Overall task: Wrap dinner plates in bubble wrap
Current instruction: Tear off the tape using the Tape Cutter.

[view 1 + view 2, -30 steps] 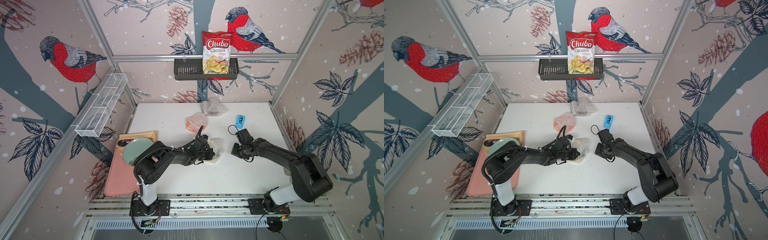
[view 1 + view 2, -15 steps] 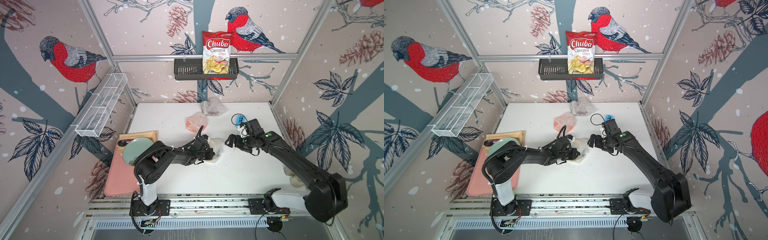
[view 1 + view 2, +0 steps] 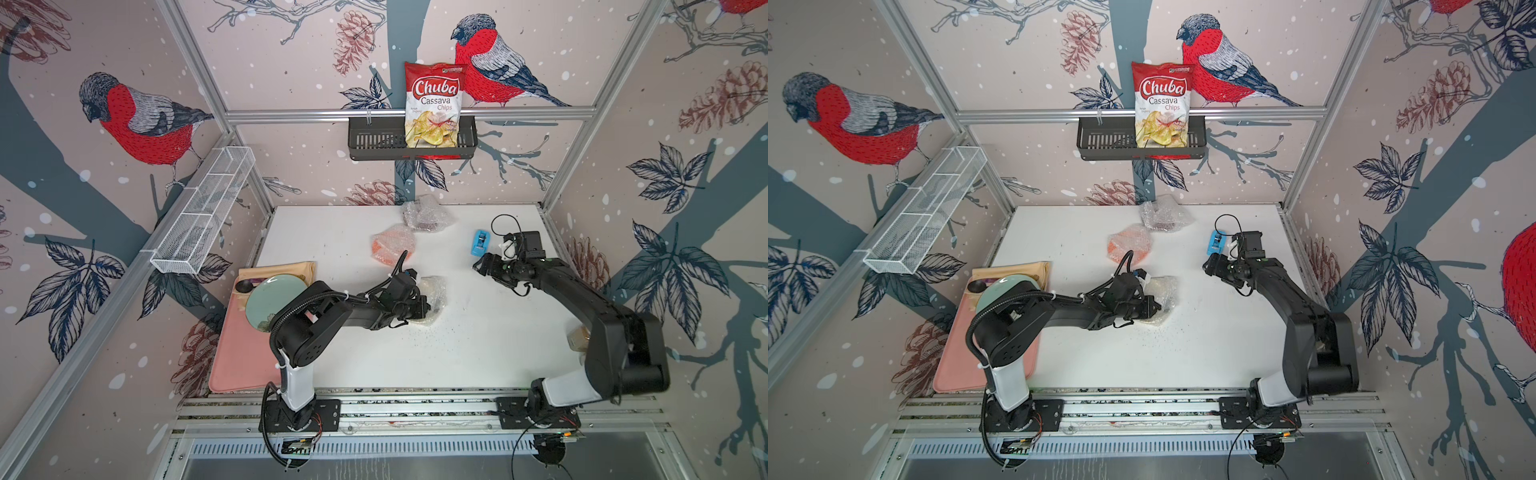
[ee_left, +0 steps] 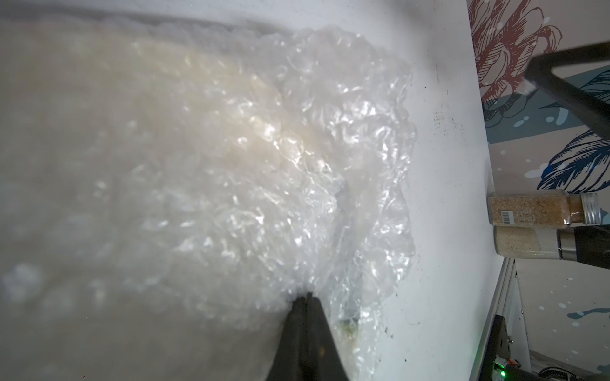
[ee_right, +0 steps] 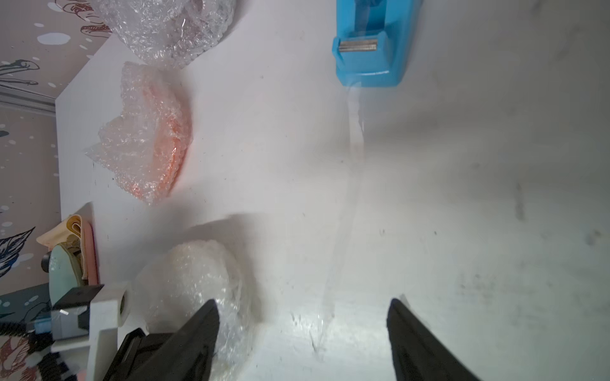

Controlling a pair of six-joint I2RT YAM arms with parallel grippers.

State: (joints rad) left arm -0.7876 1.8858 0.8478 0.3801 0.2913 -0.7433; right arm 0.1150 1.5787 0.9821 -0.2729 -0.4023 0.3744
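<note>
My left gripper (image 4: 307,296) is clenched on a pinch of bubble wrap (image 4: 264,158), jaws pressed flat together with a fold of film caught at their tips. My right gripper (image 5: 303,301) stands released, jaws wide apart above the bare worktop (image 3: 478,353), grasping nothing. A clear tape strip (image 5: 350,198) runs from the blue tape dispenser (image 5: 369,59) toward the gap between them. I cannot tell whether its end touches either jaw.

The film I hold is bunched around the cream plate (image 3: 432,291), near the middle of the worktop. The orange plate (image 3: 392,245), already bundled, lies closer to the far edge. A third bundle (image 3: 426,214), dark inside, sits against that edge. The dispenser stands toward the far right corner.

I judge the film to be light, soft and springy, likely to unfold once I let go. The gathered flap is the place to hold, since a single layer would slip. The plate is stiff and breakable and heavier than its wrap, so I would not lift it by the film. The tape is limp and sticky, so I would take it near its free end.
</note>
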